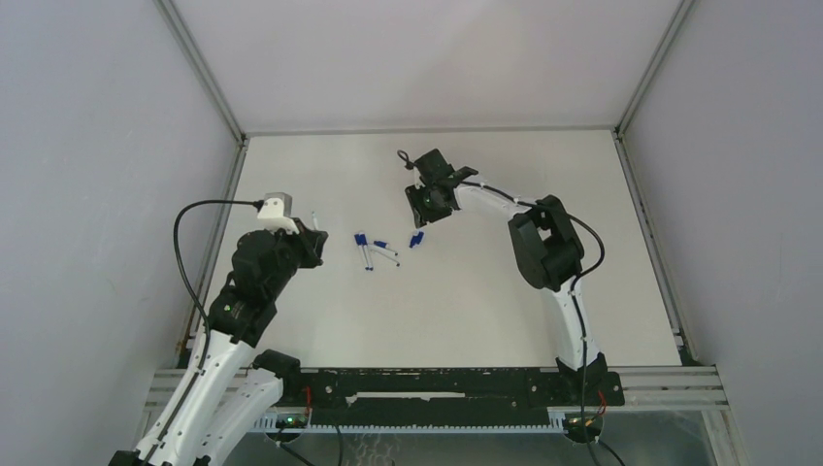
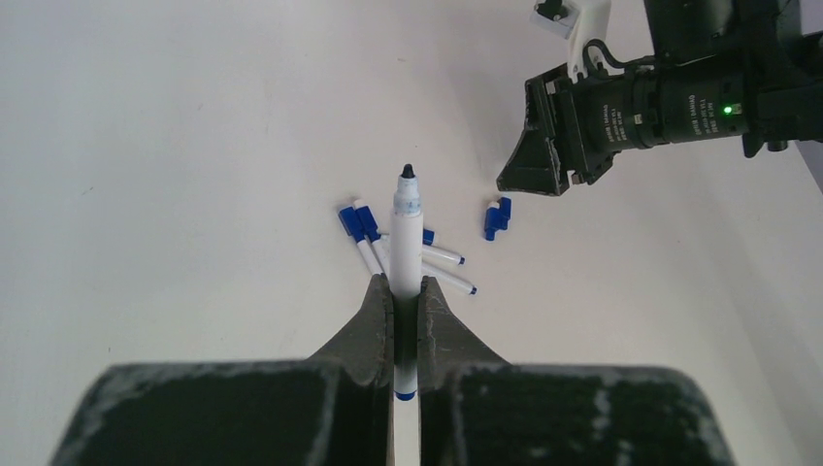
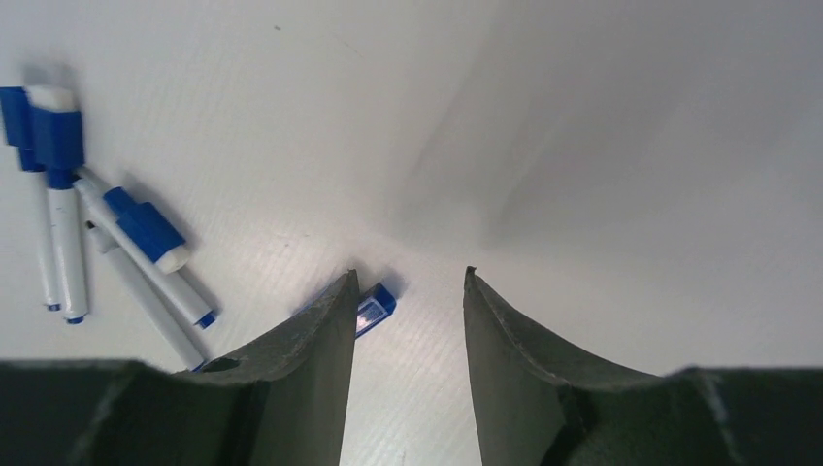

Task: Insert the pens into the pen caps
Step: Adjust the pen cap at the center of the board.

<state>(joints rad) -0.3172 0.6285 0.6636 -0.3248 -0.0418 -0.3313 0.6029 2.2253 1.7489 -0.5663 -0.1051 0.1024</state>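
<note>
Left claw point(image 2: 407, 288) clamps thin white marker pen point(image 2: 407, 228), tip outward for capping; right claw point(image 3: 409, 280) gapes over short dark-blue plastic cap point(image 3: 378, 305).

Some pens point(image 1: 377, 252) lie on the worktop point(image 1: 485, 320). Left of them, the left tool point(image 1: 312, 233) holds one pen point(image 1: 313, 219). Right of them sits a cap point(image 1: 416, 239).

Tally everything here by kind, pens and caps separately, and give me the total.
White pens: 5. One bare pen in the left gripper; two capped pens and two bare ones on the table.
Blue caps: 5. Two fitted caps, one loose cap among the pens, and seemingly a pair of caps near the right gripper.
Total: 10.
</note>
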